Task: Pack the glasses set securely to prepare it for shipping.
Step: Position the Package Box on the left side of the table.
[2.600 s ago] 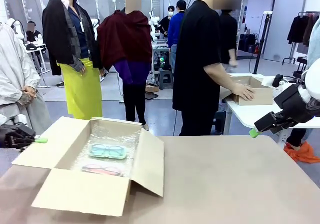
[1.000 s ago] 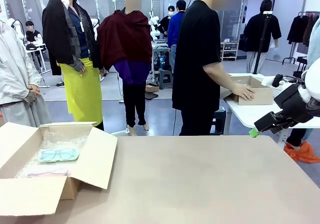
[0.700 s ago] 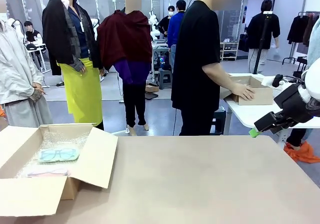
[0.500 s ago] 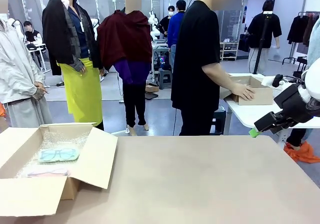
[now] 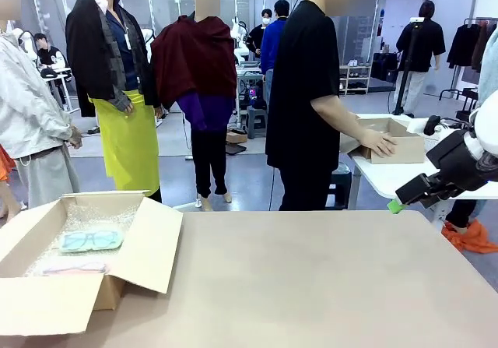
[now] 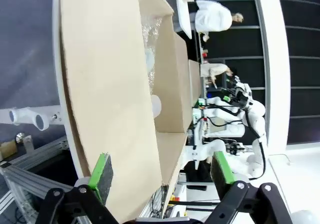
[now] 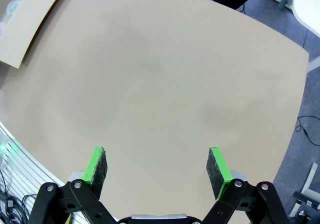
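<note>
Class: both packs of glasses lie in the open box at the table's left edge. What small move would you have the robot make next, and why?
Probably fold a flap shut. The mint-green pack and pink pack already lie on bubble wrap inside the cardboard box, whose flaps stand open. The left gripper is open beside a flap; the right gripper hovers open over bare table.

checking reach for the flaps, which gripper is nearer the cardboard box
Left. The left gripper hangs open right by the cardboard box, one flap between its fingers. The right gripper hovers open over the bare table.
</note>
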Motion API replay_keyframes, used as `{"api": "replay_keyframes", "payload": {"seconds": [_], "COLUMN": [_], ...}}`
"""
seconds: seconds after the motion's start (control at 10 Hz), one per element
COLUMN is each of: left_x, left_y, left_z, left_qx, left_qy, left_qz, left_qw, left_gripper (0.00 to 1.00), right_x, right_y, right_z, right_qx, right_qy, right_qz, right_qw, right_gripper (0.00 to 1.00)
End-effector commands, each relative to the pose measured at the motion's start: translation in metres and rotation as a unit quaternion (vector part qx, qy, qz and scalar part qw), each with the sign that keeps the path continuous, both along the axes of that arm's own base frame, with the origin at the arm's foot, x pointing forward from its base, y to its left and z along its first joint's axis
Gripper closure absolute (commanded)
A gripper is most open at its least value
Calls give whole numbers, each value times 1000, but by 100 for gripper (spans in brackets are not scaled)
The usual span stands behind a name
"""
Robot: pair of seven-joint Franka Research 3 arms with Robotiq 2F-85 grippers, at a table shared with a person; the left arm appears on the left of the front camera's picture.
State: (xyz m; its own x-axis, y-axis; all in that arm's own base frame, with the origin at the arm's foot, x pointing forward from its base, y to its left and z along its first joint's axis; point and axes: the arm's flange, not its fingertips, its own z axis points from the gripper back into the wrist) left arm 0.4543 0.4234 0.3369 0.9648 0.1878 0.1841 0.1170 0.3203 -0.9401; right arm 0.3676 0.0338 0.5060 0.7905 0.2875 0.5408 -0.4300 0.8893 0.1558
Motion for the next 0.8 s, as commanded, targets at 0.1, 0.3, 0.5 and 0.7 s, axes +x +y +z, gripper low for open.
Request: {"api": "replay_keyframes", "payload": {"seconds": [0.1,0.3,0.5,0.7], "left_x": [-40,-55,-65,-75], "left_y": [-6,-35,-76,-102], "left_z": [44,87,113,129], "left_qx": [91,115,141,157], "left_qy": [-31,-121,-196,-232], "left_qz": [23,35,32,36], "left_qw": [995,985,970,959], "left_gripper": [0,0,0,0], "right_x": [-1,-1,-1,-1], "right_y": [3,3,3,3], "right_z": [0,0,0,0], "right_qx": [-2,-2,-2,-2], "right_qy": [2,2,2,2], "right_qz": [1,1,1,1], "right_qw": [1000,1000,1000,1000], "right_gripper": [0,0,0,0]}}
